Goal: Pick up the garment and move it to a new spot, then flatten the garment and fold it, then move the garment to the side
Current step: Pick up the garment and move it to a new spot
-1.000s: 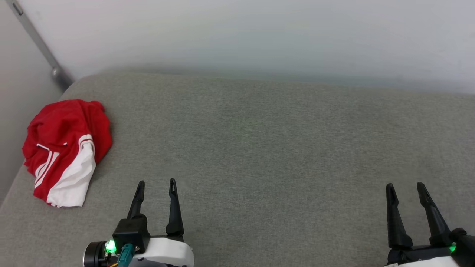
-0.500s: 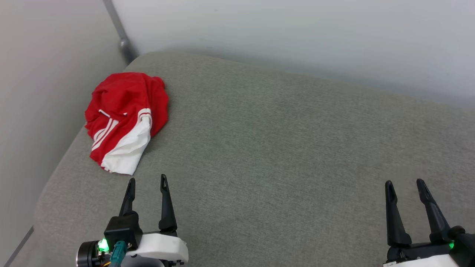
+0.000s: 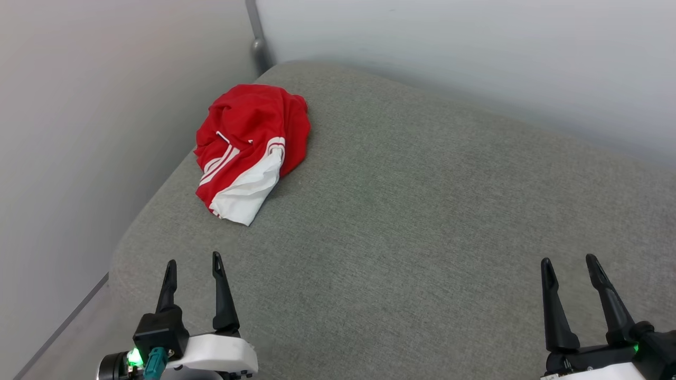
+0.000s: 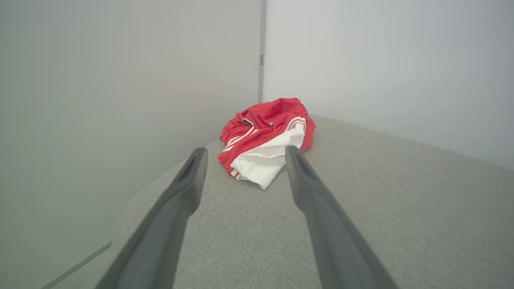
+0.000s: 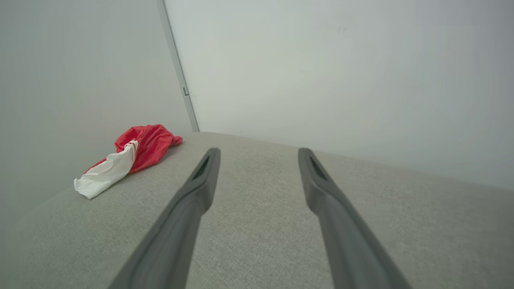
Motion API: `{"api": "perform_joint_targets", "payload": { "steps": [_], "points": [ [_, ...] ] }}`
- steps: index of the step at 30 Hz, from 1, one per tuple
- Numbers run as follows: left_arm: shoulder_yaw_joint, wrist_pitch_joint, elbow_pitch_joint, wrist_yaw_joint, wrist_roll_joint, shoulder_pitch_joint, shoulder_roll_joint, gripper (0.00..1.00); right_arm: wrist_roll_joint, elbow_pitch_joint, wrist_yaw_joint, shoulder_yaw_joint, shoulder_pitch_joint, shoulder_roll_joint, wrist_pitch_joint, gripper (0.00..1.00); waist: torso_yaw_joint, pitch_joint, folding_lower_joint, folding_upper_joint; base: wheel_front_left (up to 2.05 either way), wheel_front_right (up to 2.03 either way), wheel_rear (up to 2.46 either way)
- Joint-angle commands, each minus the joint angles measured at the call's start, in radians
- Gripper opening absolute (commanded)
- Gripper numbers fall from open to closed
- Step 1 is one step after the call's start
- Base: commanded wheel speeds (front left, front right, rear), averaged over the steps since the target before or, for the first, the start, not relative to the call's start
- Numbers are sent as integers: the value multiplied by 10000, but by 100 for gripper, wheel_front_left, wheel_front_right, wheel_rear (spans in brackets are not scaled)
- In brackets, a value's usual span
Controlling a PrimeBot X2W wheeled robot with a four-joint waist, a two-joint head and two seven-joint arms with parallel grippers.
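The left end effector [image 3: 193, 258], fingers apart and empty, is nearer. The crumpled red jersey garment with white sleeve [image 3: 248, 148] lies straight ahead, sleeve end nearest, in the far-left corner of the grey upholstered cushion [image 3: 422, 211]. The right end effector [image 3: 568, 258], likewise spread, sits well apart.

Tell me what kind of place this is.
Likely a bare indoor room corner: a grey fabric-covered pad against plain white walls, a crumpled red jersey lying on it.
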Motion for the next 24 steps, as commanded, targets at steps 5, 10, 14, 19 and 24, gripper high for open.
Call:
{"api": "perform_joint_targets", "payload": {
  "steps": [5,10,14,19,24],
  "points": [
    [115,-28,-1,26,2,114,4,100,-62,6,-5,64,-21,16,-21,100,81,-54,0,0,0,0,0],
    [219,-28,113,41,-36,-66,4,100,-101,15,-3,113,28,17,-21,100,-25,-66,0,0,0,0,0],
    [580,-28,330,-237,85,-521,4,100,-118,-40,-5,69,-21,17,-21,100,-122,7,0,0,0,0,0],
    [1400,-28,832,-900,326,-1836,376,100,-302,-129,-5,110,-283,15,-21,100,-390,321,0,0,0,0,0],
    [1976,-26,1675,-1554,353,-3586,1158,100,-518,-211,-5,64,-469,15,-21,100,-797,739,0,0,0,0,0]
  ]
}}
